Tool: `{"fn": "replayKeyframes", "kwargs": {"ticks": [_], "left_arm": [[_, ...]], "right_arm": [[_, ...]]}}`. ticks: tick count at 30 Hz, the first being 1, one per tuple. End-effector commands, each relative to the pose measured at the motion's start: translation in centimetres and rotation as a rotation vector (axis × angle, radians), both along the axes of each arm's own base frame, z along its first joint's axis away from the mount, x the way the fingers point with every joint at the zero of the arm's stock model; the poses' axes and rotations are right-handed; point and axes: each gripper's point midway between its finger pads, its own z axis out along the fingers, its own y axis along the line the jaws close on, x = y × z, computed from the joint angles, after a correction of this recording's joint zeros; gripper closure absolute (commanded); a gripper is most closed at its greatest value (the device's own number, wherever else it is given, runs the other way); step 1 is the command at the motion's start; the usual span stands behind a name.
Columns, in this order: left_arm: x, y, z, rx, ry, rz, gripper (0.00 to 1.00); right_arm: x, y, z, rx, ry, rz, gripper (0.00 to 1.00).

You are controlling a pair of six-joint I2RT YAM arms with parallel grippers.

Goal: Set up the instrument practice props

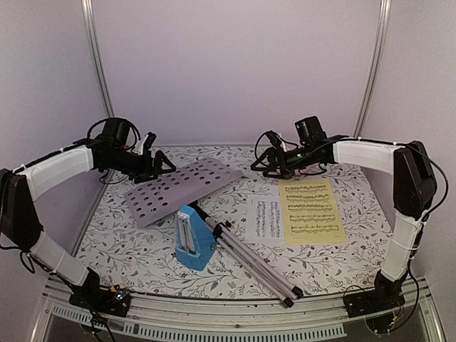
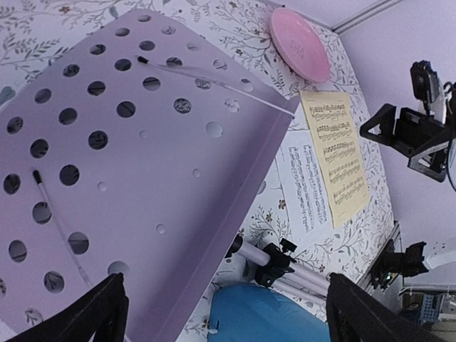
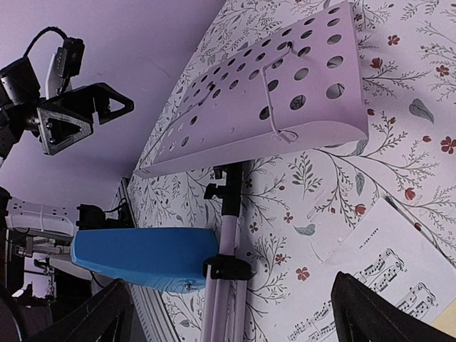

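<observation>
Left gripper [image 1: 165, 167] hovered empty, jaws spread, just beside the far end of the music stand [image 1: 182, 189], which lay flat on the bench [image 1: 128, 256], its long axis running from there to the near right. Right gripper [image 1: 262, 162], jaws apart too, sat beyond the yellow sheet [image 1: 312, 210]; I judged the left arm nearer.

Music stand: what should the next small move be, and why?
Probably lower the left claw onto the perforated desk of the music stand and grip its edge. The stand lies flat on the table with its legs folded, and the left claw hovers open and empty just above it.
</observation>
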Motion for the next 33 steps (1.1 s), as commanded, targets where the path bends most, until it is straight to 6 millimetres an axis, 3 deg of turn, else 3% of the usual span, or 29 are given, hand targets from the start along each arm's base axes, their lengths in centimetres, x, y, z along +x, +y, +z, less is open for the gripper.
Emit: {"fn": "replayKeyframes", "kwargs": {"ticks": [1, 16, 23, 28, 33], "left_arm": [[-0.3, -3.2, -1.5, 0.096, -0.033, -0.196, 0.03], [-0.8, -7.9, -7.8, 0.265, -0.038, -0.456, 0.26], [-1.0, -9.2, -9.2, 0.292, -0.054, -0.528, 0.51], [-0.3, -8.8, -10.6, 0.353, -0.032, -0.514, 0.7], [0.2, -8.8, -10.7, 0.376, -0.033, -0.517, 0.86]], "right_arm": [[0.1, 0.1, -0.1, 0.011, 0.013, 0.014, 0.01], [-0.9, -0.5, -0.9, 0.009, 0.047, 0.0, 0.01], [-1.4, -0.7, -1.3, 0.003, 0.057, -0.004, 0.01], [-1.4, -0.8, -1.4, -0.003, 0.056, -0.009, 0.01], [-1.5, -0.9, -1.6, -0.008, 0.057, -0.013, 0.01]]}}
